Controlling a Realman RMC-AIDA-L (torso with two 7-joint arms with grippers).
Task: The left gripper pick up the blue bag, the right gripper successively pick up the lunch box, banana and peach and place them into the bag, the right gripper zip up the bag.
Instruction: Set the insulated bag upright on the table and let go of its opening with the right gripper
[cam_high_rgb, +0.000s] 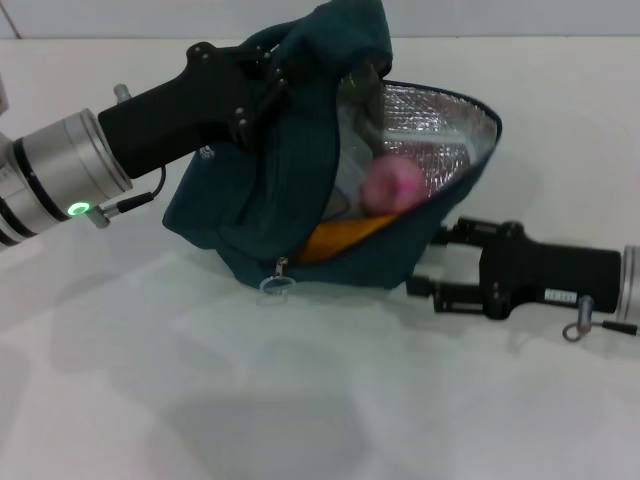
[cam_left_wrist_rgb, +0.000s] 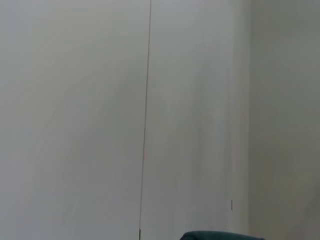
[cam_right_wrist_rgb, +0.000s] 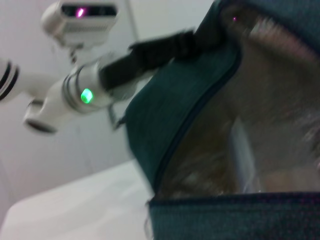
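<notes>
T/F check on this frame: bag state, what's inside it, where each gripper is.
1. The dark teal fabric bag is zipped shut. False: it gapes open, silver foil lining showing.
2. The round pink peach lies inside the bag. True.
3. The long yellow banana lies on the white table. False: it is inside the bag.
4. The left gripper grips the bag's upper fabric. True.
5. The right gripper holds the zipper's ring pull. False: it is open, beside the bag's other end.
</notes>
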